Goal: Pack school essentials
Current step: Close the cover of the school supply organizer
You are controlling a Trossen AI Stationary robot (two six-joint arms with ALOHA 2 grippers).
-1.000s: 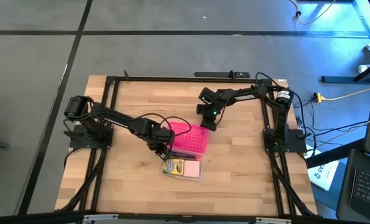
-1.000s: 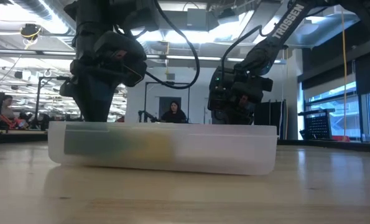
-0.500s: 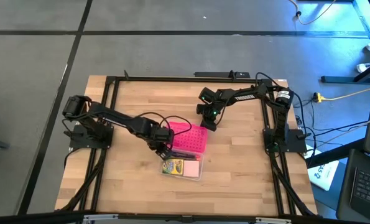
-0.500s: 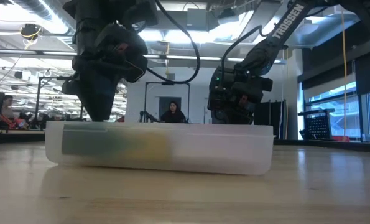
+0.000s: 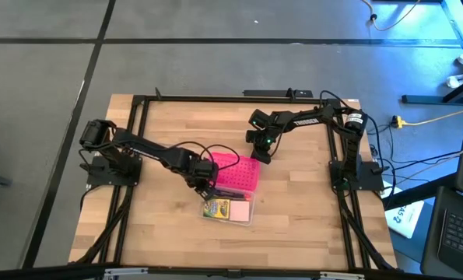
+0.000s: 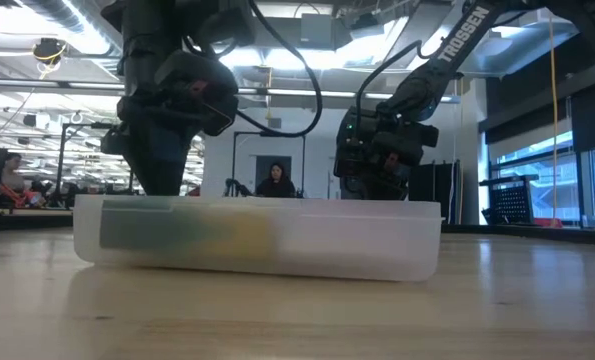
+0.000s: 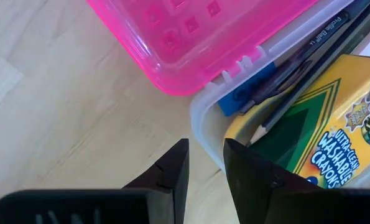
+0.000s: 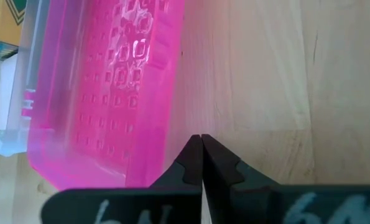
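Observation:
A clear plastic box [image 5: 229, 221] [image 6: 327, 240] lies near the table's middle. In it lie a yellow-green crayon box [image 5: 218, 208] [image 7: 321, 143], a pale pink pad [image 5: 242, 211], dark pencils [image 7: 309, 56] and a blue eraser [image 7: 247, 93]. Its bright pink lid [image 5: 235, 175] [image 8: 104, 87] lies flipped open on the far side. My left gripper [image 5: 205, 190] [image 7: 206, 165] stands at the box's left end. My right gripper [image 5: 264, 154] [image 8: 201, 140] is shut at the lid's far right corner. My left gripper comes from above, pointing steeply down, astride the clear box's left end wall [image 7: 204, 134] near its far corner. One finger [image 7: 250, 174] is inside, over the crayon box, and one [image 7: 172, 177] is outside. The box rests flat on the table. My right gripper's shut fingertips slant down beside the pink lid's far edge [image 8: 172, 134]; I cannot tell whether they touch it.
A black frame [image 5: 215, 99] runs around the wooden table [image 5: 161, 225], and the arm bases stand at its left and right edges. Bare wood lies near and to the left of the box. People and desks show in the room beyond.
In the low view the clear box has slid slightly toward the table's left edge, staying flat on the wood.

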